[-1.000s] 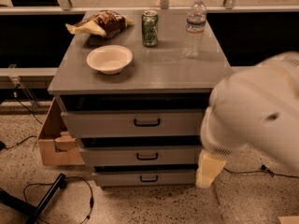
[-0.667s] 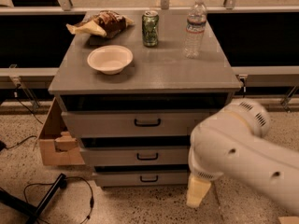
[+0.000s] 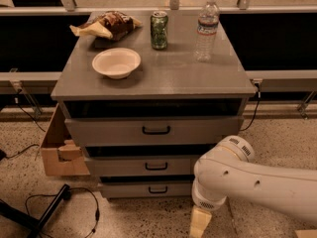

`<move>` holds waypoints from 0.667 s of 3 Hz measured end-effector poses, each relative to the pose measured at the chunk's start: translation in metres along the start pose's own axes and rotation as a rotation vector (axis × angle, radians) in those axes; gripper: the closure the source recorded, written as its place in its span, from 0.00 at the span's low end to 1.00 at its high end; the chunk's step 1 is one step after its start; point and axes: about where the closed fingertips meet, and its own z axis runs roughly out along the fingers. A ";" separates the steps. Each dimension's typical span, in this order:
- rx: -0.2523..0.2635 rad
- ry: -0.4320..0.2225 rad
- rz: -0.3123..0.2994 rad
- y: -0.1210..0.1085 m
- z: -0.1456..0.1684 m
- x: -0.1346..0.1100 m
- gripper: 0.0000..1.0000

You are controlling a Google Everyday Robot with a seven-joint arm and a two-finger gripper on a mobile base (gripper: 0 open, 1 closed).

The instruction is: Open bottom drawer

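Note:
The bottom drawer (image 3: 148, 189) is the lowest and narrowest grey front of the three-drawer cabinet, just above the floor, and looks closed. Its small black bar handle (image 3: 158, 189) sits at the centre of the front. My white arm (image 3: 257, 182) comes in from the lower right and covers the drawer's right end. The cream-tipped gripper (image 3: 199, 226) hangs down at the bottom edge of the view, to the right of and below the handle, not touching it.
On the cabinet top (image 3: 168, 78) stand a white bowl (image 3: 116, 62), a snack bag (image 3: 106, 25), a green can (image 3: 159, 29) and a water bottle (image 3: 206, 29). A cardboard box (image 3: 58, 150) sits to the left of the cabinet. A black stand and cable (image 3: 54, 207) lie on the floor.
The arm has swung down and left, so the right side of the upper drawers shows again. The gripper has dropped to floor level beside the bottom drawer.

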 end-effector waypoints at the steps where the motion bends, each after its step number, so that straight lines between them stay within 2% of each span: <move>1: -0.028 -0.003 0.007 0.005 0.010 0.000 0.00; 2: -0.029 0.001 0.007 0.004 0.012 -0.001 0.00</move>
